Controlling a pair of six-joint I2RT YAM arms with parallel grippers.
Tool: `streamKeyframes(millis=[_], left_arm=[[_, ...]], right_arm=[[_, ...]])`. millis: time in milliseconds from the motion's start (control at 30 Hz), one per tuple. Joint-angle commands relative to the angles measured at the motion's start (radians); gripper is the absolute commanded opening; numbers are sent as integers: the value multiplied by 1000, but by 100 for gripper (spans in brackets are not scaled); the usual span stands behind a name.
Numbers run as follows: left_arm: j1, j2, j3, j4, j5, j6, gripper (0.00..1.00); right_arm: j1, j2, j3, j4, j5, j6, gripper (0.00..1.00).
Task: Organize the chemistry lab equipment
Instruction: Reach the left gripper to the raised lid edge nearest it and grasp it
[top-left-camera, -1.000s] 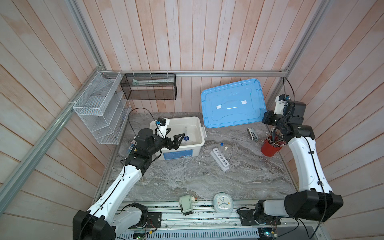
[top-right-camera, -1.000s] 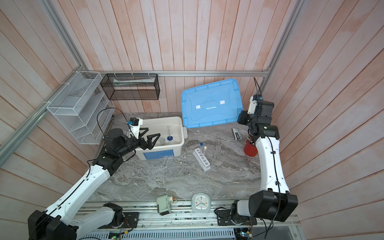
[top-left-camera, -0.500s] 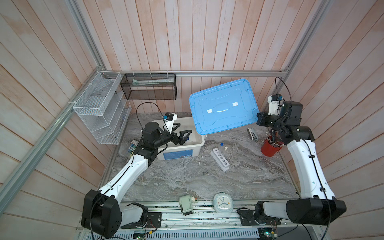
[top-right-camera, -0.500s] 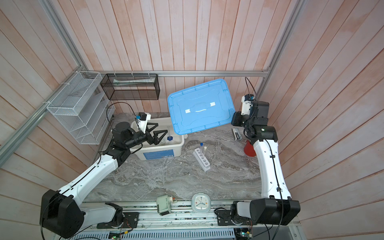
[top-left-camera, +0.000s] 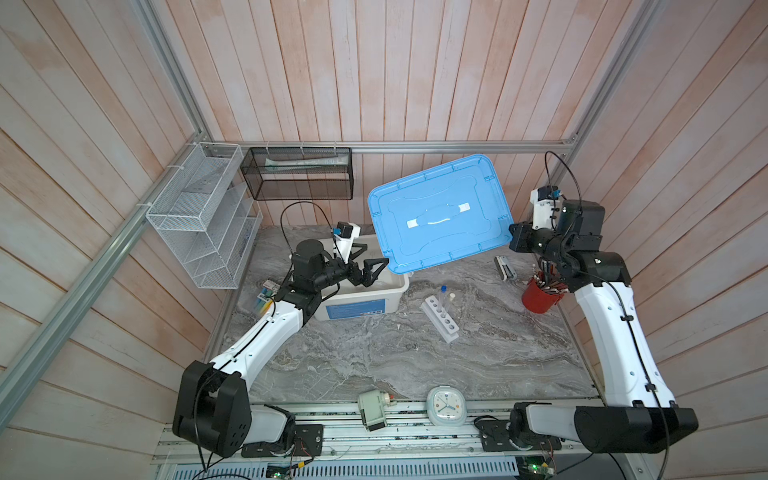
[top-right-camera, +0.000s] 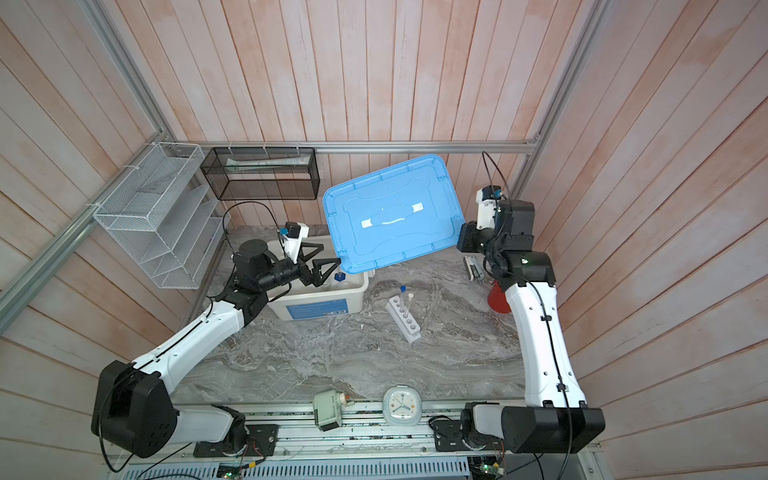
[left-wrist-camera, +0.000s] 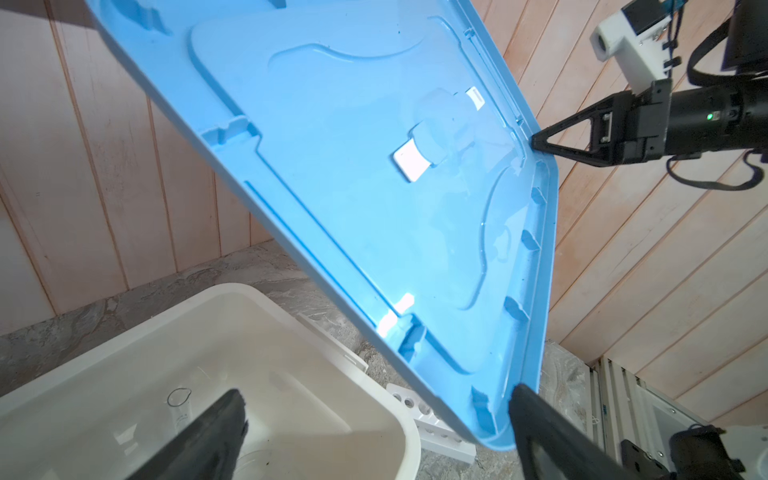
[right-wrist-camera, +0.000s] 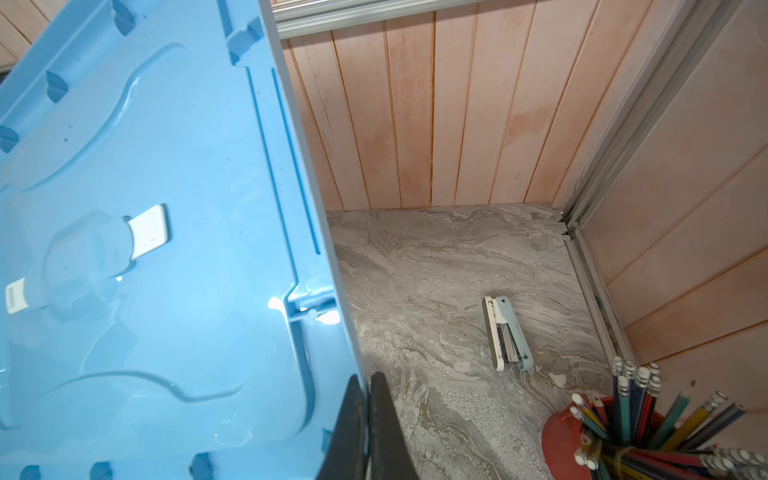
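Note:
My right gripper (top-left-camera: 512, 241) (right-wrist-camera: 368, 380) is shut on the edge of the blue lid (top-left-camera: 436, 216) (top-right-camera: 390, 216), holding it tilted in the air, partly above the white bin (top-left-camera: 357, 305) (left-wrist-camera: 291, 332). Over the bin, my left gripper (top-left-camera: 371, 257) (left-wrist-camera: 376, 392) stands open, with the lid's low corner (left-wrist-camera: 490, 432) between its fingers, close to one of them. The white rack (top-left-camera: 440, 318) lies on the table with a blue-capped tube (top-left-camera: 443, 293) and a white-capped tube (top-left-camera: 451, 300) in it. A clear cylinder (left-wrist-camera: 179, 401) with a blue base (top-right-camera: 338, 276) stands inside the bin.
A red cup of pencils (top-left-camera: 540, 295) and a stapler (top-left-camera: 505, 268) sit under the right arm. A clock (top-left-camera: 446, 405) and a small device (top-left-camera: 372, 409) lie at the front edge. A white mesh shelf (top-left-camera: 199, 216) and black mesh basket (top-left-camera: 299, 174) hang at back left.
The right arm has carried the blue lid leftward until it overhangs the bin. The left gripper has swung right to the lid's low corner, staying open.

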Motion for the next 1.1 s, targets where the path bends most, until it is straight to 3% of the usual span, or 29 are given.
streamKeyframes(millis=[0,333,900,1067], left_arm=[[-1,22,43,59,81,-44,98],[-1,87,80,135,234,-122,84],[0,63,62,226,270,-190,50],[2,54,49,250,269,-204,46]], right_arm=[[26,-20,30,30,2,9,0],[63,-31,5,49,1,0,0],[78,-56,-100,133,9,-16,0],[90,-80,-158,193,30,-22,0]])
